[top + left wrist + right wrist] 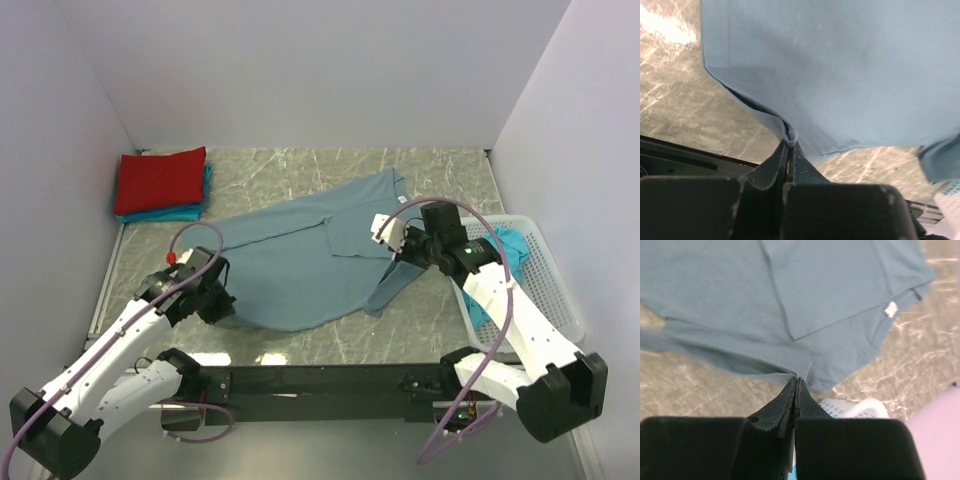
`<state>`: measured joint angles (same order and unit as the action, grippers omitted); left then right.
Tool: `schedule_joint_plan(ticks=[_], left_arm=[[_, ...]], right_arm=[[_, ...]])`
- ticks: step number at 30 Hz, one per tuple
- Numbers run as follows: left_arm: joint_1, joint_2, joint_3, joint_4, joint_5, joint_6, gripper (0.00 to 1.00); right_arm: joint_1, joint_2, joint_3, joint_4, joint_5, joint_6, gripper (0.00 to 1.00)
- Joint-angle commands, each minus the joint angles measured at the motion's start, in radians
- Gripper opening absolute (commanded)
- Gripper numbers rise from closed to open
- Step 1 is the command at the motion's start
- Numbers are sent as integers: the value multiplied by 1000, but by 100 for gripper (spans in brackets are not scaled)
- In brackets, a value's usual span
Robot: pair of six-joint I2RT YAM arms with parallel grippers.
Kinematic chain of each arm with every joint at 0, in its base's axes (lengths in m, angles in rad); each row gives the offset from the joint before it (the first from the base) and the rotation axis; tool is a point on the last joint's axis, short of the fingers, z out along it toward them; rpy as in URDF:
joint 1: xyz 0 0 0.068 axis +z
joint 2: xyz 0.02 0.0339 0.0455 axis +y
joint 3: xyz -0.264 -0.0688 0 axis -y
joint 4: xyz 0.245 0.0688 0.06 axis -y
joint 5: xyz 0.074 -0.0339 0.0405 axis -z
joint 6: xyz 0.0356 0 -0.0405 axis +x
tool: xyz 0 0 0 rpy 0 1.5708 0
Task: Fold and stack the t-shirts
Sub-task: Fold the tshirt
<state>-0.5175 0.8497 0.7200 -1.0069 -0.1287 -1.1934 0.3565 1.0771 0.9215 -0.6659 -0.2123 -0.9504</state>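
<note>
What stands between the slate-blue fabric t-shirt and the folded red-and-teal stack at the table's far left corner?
Nothing visible: only bare marbled tabletop lies between the slate-blue fabric t-shirt and the folded red-and-teal stack. The left tool and right tool grip its edges.

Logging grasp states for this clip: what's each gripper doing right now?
Left gripper: closed, pinching an edge of the slate-blue t-shirt.
Right gripper: closed, pinching another edge of the same shirt.
</note>
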Motion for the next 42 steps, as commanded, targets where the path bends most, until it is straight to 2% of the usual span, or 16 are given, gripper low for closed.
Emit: schedule_joint_plan(ticks=[1, 7, 13, 21, 29, 42], left_arm=[[16, -14, 79, -38, -42, -2, 0], [25, -24, 133, -84, -74, -21, 1], [46, -44, 121, -96, -89, -35, 0], [140, -29, 144, -107, -108, 23, 0], [290, -14, 113, -55, -36, 118, 0], [392, 48, 62, 28, 69, 169, 0]], right_arm=[[-27, -63, -9, 72, -29, 48, 0], [-68, -103, 0, 92, -38, 56, 0], [-125, -97, 17, 117, -45, 61, 0], [-175, -39, 79, 140, -65, 61, 0], [-188, 0, 140, 163, -73, 73, 0], [-186, 9, 180, 216, -78, 88, 0]])
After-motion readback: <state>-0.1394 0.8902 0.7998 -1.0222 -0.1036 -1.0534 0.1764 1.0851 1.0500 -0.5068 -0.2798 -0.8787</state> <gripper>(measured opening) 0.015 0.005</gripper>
